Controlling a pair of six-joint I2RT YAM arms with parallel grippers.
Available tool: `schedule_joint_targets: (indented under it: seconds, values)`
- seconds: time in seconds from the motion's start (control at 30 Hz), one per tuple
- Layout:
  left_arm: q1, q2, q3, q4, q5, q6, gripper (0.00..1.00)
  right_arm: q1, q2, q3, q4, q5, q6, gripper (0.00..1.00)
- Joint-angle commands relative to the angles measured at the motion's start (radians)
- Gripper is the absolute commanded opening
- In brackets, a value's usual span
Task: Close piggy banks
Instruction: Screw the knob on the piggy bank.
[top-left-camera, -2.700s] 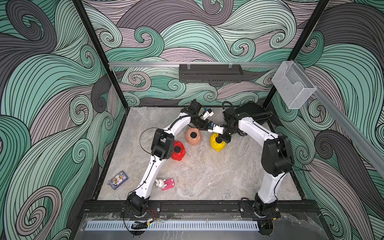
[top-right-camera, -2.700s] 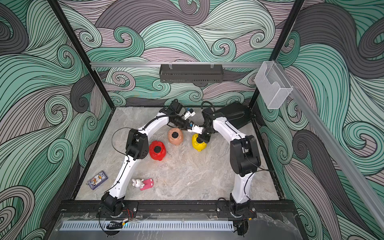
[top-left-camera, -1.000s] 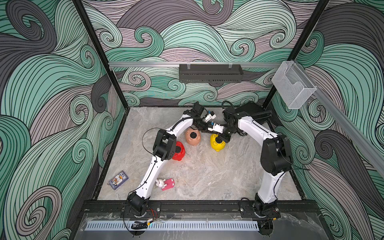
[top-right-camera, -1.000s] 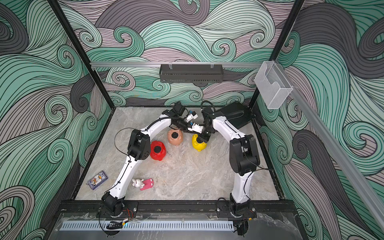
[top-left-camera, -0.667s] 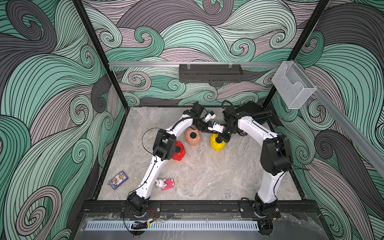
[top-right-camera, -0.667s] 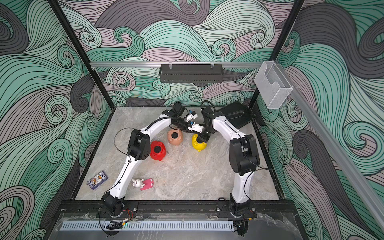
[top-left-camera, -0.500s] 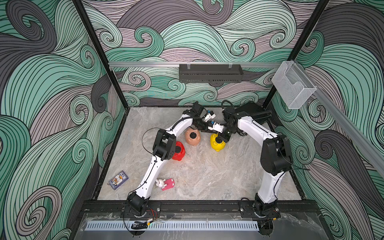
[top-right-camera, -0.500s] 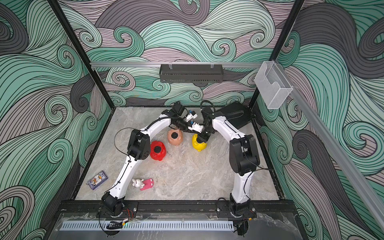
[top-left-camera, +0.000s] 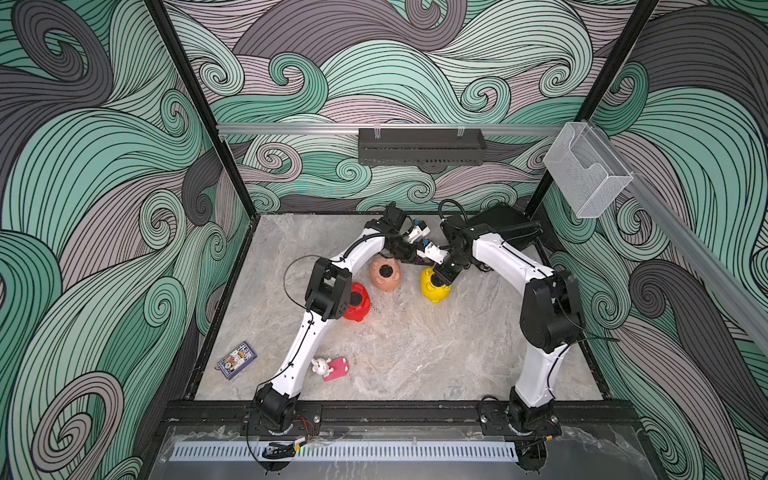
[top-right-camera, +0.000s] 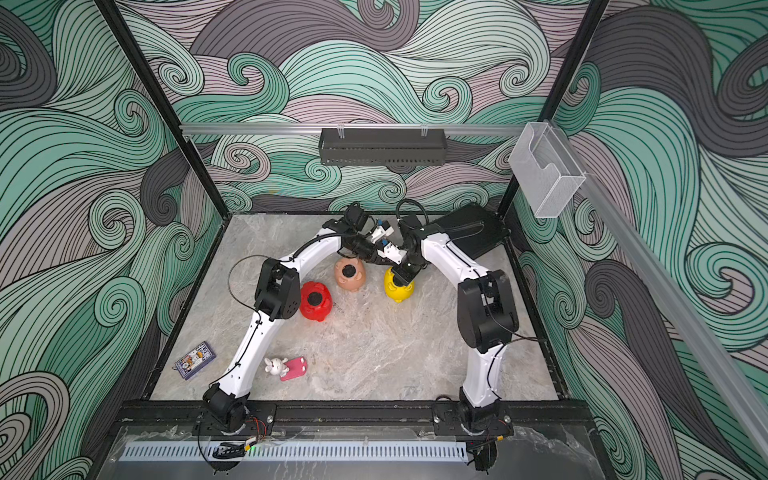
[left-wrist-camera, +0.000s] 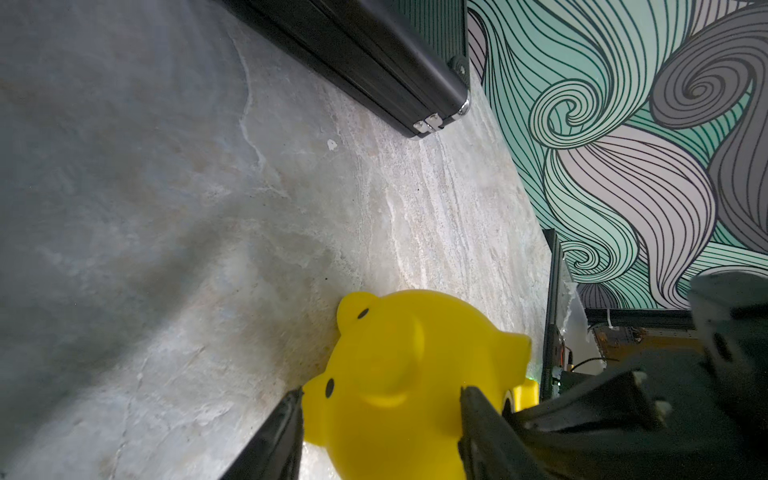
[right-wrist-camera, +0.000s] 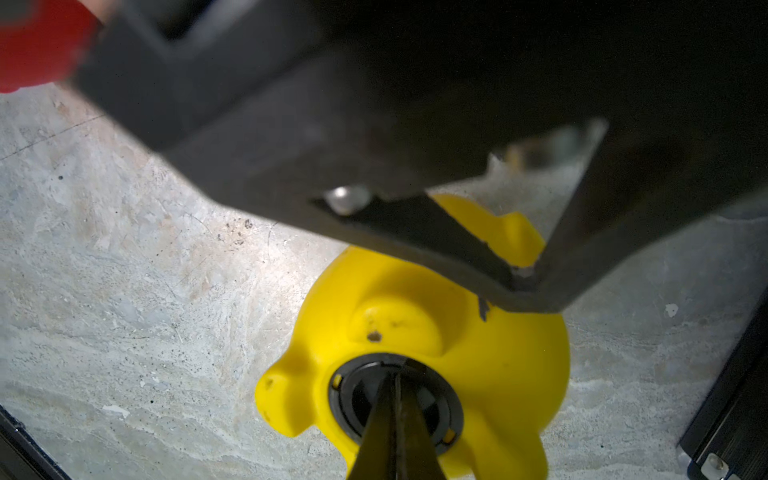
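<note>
The yellow piggy bank (top-left-camera: 435, 287) (top-right-camera: 398, 287) lies belly-up on the marble floor, toward the back. My left gripper (left-wrist-camera: 382, 390) is shut on it, with one finger against each side of the body (left-wrist-camera: 399, 365). My right gripper (right-wrist-camera: 395, 376) is shut, its joined tips resting on the black round plug (right-wrist-camera: 436, 399) in the pig's belly hole. The peach-pink piggy bank (top-left-camera: 385, 274) and the red one (top-right-camera: 316, 301) lie to the left, each with a dark round belly centre facing up. My left arm partly hides the red pig in a top view (top-left-camera: 358, 303).
A black case (top-left-camera: 500, 227) (left-wrist-camera: 374, 62) lies at the back right, close behind the yellow pig. A white bunny toy with a pink flat piece (top-left-camera: 331, 368) and a card pack (top-left-camera: 237, 359) lie front left. Black frame rails (top-left-camera: 374, 409) border the floor.
Since the oldest frames my left arm has edged slightly right, covering more of the red pig. Over the last second my right gripper has turned over the plug, while the pigs stay in place.
</note>
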Motion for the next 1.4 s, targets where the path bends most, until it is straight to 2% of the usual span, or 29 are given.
schedule_joint_targets:
  seconds: [0.0,0.53,1.0,1.37]
  values:
    - [-0.041,0.045,0.006,-0.074,-0.007,0.04,0.58,0.003,0.055,-0.031,0.073,0.11,0.094,0.0]
    - [-0.051,0.055,0.016,-0.106,-0.035,0.072,0.58,0.007,0.066,-0.007,0.076,0.152,0.305,0.0]
    - [-0.054,0.055,0.017,-0.11,-0.035,0.077,0.58,0.009,0.066,0.022,0.062,0.164,0.624,0.0]
    - [-0.054,0.051,0.016,-0.113,-0.049,0.075,0.57,0.019,0.065,0.058,0.002,0.201,0.802,0.0]
